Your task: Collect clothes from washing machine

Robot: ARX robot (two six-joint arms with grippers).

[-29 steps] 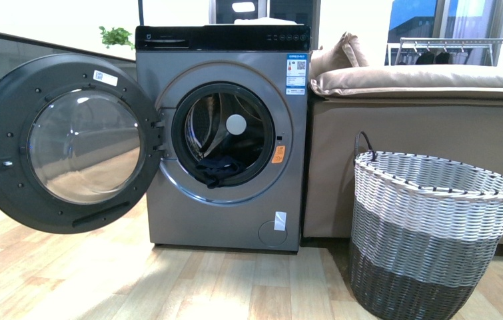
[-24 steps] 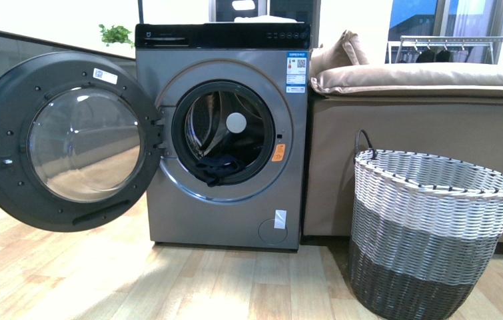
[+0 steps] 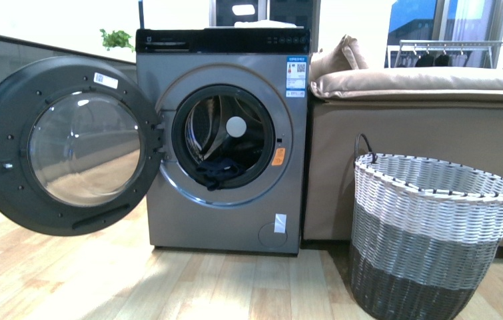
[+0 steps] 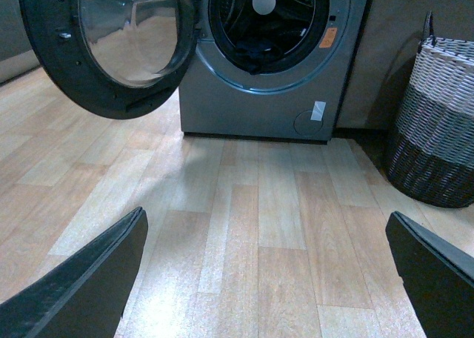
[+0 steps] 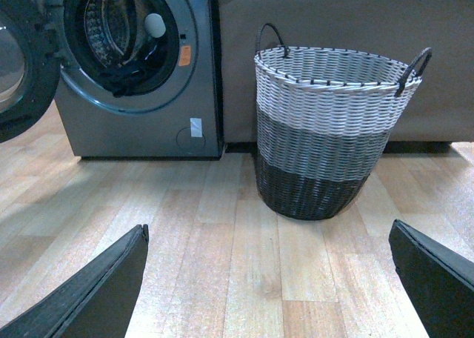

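Since each wrist camera looks out between its own fingers, you can read both claws directly. Your left claw (image 4: 264, 216) is spread wide, its two dark fingers (image 4: 81, 286) far apart, with only bare wooden floor (image 4: 259, 227) between them. It grips nothing and touches nothing. Your right claw (image 5: 268, 225) is released to about the same width, also empty, over the same floor.

From the front view, the washing machine (image 3: 222, 227) stands left of centre in the frame. Its round door (image 3: 68, 143) is swung fully open toward the left edge. The clothes (image 3: 216, 171) lie as a dark bunched heap at the bottom of the drum, just inside the lower rim of the opening. An orange sticker (image 3: 278, 156) sits beside them on the machine's face. You can pick out the same dark heap in the drum through the left wrist view (image 4: 255, 54) and the right wrist view (image 5: 126, 77), well apart from both claws.

At the lower right of the front frame, the woven basket (image 3: 428, 233) stands on the floor in front of the beige sofa (image 3: 422, 133), near the washer's right side but not touching it.
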